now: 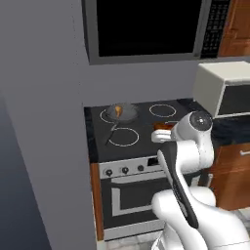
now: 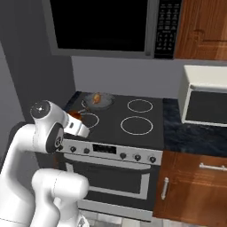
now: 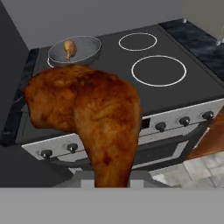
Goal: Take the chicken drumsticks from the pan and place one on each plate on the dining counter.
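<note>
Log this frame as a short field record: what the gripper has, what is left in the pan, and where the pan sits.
gripper: shut on the reddish-brown drumstick, held in front of the stove
pan: on the back left burner, handle toward the stove front
in pan: one golden-orange drumstick
other burners: bare
plates: none in view
task stage: first drumstick lifted out, not yet placed

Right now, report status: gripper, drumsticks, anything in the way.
Gripper shut on the darker reddish-brown drumstick, lifted in front of the stove. Golden-orange drumstick sits in the round dark-grey pan, back-left burner. Nothing blocking.
</note>
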Robot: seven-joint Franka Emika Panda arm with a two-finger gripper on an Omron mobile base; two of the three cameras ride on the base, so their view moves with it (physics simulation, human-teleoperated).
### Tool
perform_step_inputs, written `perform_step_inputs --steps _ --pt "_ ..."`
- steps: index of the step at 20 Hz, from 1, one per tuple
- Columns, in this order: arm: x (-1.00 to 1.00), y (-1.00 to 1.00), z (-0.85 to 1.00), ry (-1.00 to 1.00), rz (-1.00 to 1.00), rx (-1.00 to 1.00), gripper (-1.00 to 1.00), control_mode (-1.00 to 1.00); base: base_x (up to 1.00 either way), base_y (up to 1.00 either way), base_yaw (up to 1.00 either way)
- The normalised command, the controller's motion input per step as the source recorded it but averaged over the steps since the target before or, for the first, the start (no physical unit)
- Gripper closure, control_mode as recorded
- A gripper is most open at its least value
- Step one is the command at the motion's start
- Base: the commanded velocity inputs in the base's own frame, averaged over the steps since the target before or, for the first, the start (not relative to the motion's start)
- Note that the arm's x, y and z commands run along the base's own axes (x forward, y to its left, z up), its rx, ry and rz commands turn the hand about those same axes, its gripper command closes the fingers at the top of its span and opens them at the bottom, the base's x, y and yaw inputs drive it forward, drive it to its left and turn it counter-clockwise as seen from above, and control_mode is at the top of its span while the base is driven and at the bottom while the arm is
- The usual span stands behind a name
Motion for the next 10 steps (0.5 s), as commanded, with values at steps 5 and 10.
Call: perform_step_inputs --steps 5,10 --pt "0.00 0.00 0.00 0.00 0.00 0.00 1.00 1.00 -0.18 0.08 -0.89" --pt "0.00 0.00 0.00 0.00 0.00 0.00 1.00 1.00 0.00 0.17 -1.00"
